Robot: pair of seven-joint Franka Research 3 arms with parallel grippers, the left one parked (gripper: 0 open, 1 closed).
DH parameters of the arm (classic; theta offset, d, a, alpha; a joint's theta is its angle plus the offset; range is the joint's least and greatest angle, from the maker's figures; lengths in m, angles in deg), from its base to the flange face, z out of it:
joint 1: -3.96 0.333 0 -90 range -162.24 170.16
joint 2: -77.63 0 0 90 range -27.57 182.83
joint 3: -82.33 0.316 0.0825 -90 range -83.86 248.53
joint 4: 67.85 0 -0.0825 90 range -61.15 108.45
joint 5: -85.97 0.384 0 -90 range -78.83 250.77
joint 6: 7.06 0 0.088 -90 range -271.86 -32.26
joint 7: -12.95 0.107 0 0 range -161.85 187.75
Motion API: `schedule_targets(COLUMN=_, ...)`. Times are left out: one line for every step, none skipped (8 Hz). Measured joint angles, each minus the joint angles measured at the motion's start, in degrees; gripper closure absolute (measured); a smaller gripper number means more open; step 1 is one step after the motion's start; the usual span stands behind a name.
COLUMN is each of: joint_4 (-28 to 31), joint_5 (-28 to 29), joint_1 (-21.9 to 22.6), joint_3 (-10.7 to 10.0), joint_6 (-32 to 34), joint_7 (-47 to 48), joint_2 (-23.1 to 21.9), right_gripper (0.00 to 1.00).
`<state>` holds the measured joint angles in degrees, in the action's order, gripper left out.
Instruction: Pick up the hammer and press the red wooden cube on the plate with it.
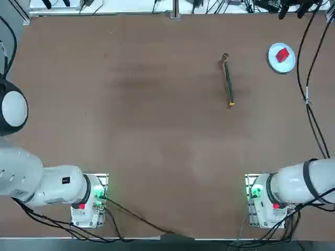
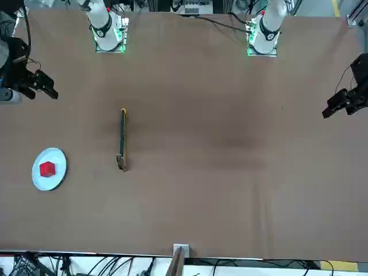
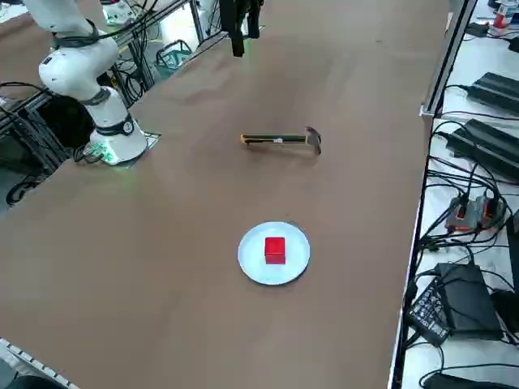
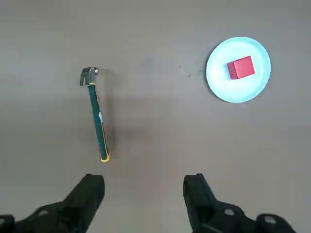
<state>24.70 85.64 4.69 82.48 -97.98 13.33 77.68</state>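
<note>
The hammer lay on the table, beyond the tips of the right gripper and untouched; the jaws stood wide apart, gripping nothing.

White and black: the robot's right arm wears smooth, rounded white casings ringed by dark bands at the joints.
A green glow and a round red spot mark the base, where black cables loop; more black cables, cinched by a pale tie, run farther along. The right gripper, above the table, is matte black, with angular fingers and round grey screws.
</note>
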Motion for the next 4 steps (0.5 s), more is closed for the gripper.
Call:
schedule_targets(joint_4=-0.01, joint_5=0.00, joint_1=0.00, joint_3=0.00, joint_6=0.00, joint_7=0.00, joint_2=0.00, right_gripper=0.00)
schedule_targets(joint_4=0.00, joint_5=0.00, joint_1=0.00, joint_3=0.00, joint_6=0.00, joint_7=0.00, joint_2=0.00, right_gripper=0.00)
schedule_targets(joint_4=0.00, joint_5=0.01, joint_1=0.01, joint_3=0.00, joint_6=0.00, joint_7=0.03, joint_2=0.12, right_gripper=0.00)
schedule_targets(joint_4=0.10, joint_5=0.03, joint_1=0.01, joint_3=0.00, joint_6=-0.01, joint_7=0.18, joint_2=0.67, right_gripper=0.00)
